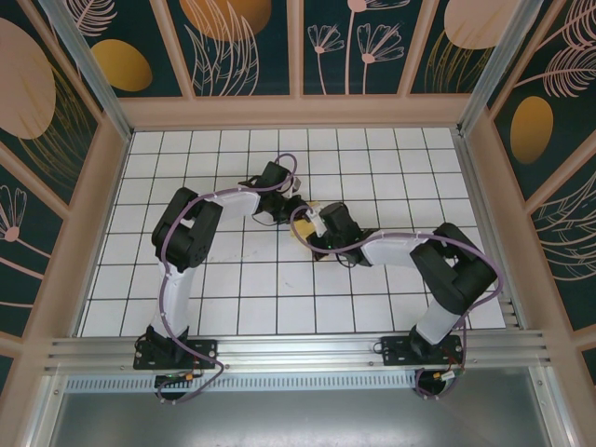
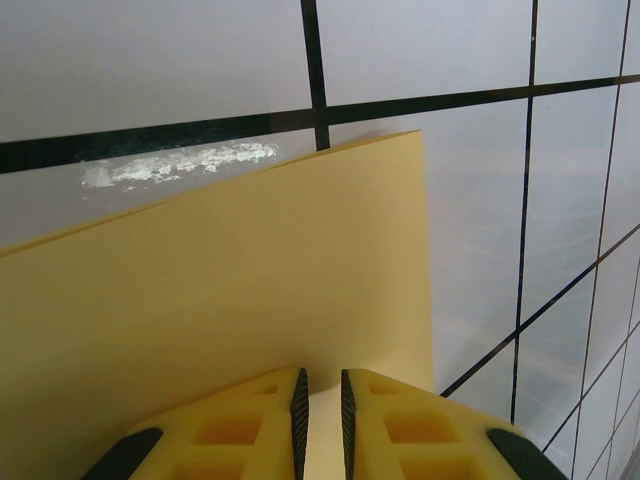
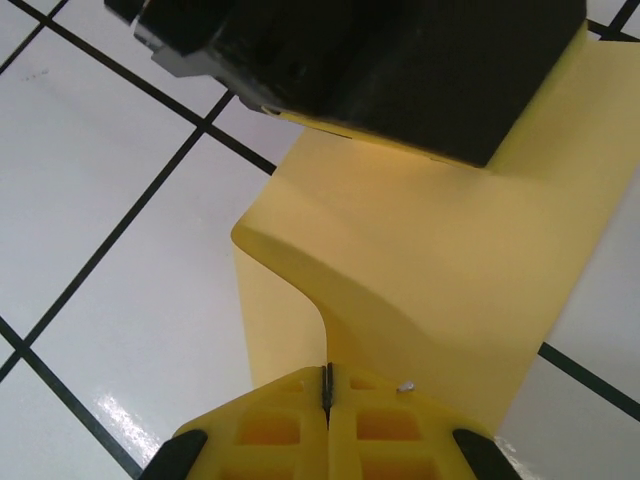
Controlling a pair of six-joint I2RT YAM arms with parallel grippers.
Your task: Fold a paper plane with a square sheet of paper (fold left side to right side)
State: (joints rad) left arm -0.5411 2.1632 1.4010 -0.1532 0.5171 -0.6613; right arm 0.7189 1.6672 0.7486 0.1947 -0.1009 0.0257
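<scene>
The square sheet of paper (image 2: 250,280) is plain yellow and lies on the white grid table, one corner pointing away in the left wrist view. My left gripper (image 2: 322,400) stands over its near part, jaws a narrow gap apart with yellow paper showing in the gap; whether they pinch it is unclear. In the right wrist view the paper (image 3: 450,260) curls up from the table into my right gripper (image 3: 327,378), which is shut on its raised edge. The left gripper's black body (image 3: 380,60) hangs over the far part of the sheet. From above, both grippers (image 1: 296,210) (image 1: 313,225) meet mid-table and hide most of the paper (image 1: 300,234).
The white tiled table (image 1: 233,279) has black grid lines and wooden walls on three sides. An aluminium rail (image 1: 298,349) runs along the near edge by the arm bases. A white scuff mark (image 2: 180,165) sits on a tile just beyond the sheet.
</scene>
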